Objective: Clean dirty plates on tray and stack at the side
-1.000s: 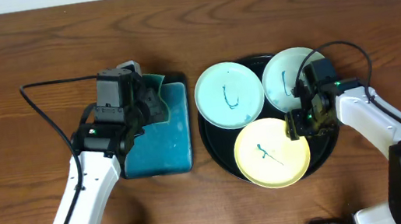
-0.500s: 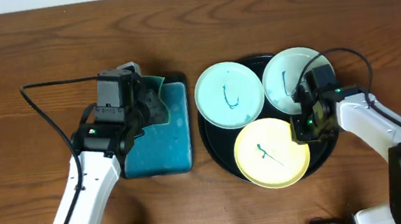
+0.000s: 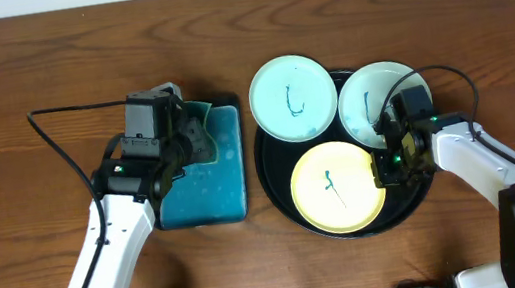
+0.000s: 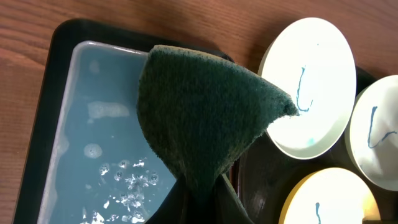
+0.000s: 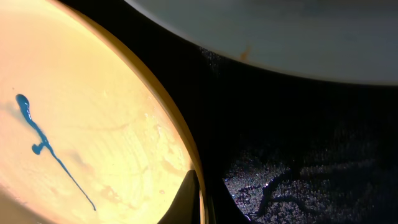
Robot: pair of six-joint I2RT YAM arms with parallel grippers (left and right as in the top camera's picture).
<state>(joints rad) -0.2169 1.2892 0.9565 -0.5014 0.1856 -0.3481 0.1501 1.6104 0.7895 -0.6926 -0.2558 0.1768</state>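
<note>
Three plates lie on the round black tray: a mint-white plate at its upper left edge, another mint-white plate at the upper right, and a pale yellow plate in front. All carry teal scribbles. My right gripper is shut on the yellow plate's right rim; in the right wrist view one finger lies on the yellow plate, the other under its edge, at my right gripper. My left gripper is shut on a dark green sponge, held above the rectangular tray.
A rectangular black tray with soapy blue water sits left of the round tray. Bare wooden table surrounds both. A black cable loops beside the left arm.
My right gripper has shut on the yellow plate's rim. The yellow plate has slid a little left and up, and the upper left mint plate has shifted slightly. The left arm stays put.
</note>
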